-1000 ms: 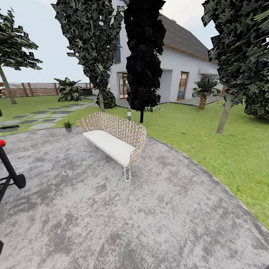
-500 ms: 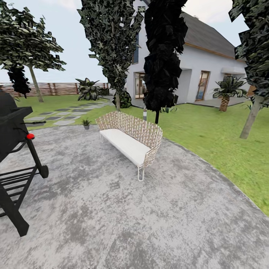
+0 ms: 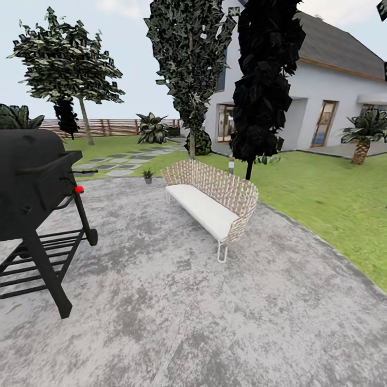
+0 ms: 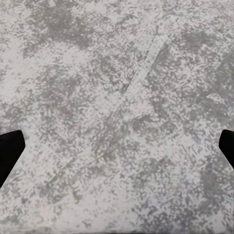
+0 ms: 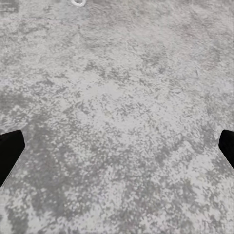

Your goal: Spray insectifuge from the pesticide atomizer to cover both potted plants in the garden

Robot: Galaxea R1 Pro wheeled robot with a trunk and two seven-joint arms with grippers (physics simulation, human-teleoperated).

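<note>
The patio (image 3: 161,322) is mottled in pale and darker grey. The bench (image 3: 215,199) is woven in tan and cream lattice, with a white seat and white legs. The grill (image 3: 32,188) is matt black, marked by one red knob (image 3: 79,189). The lawn (image 3: 322,193) is bright green, the fence (image 3: 113,127) brown-slatted, and the house (image 3: 333,91) white under a grey roof.

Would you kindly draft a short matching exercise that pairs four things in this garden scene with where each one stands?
Things:
1. black grill
2. woven bench
3. small potted plant
4. wooden fence

Places:
A. far edge of the patio, beside the stepping stones
B. behind the lawn, in the distance
C. left side of the patio, near the camera
D. middle of the patio, near the lawn's edge

Pairs: 1-C, 2-D, 3-A, 4-B
</note>
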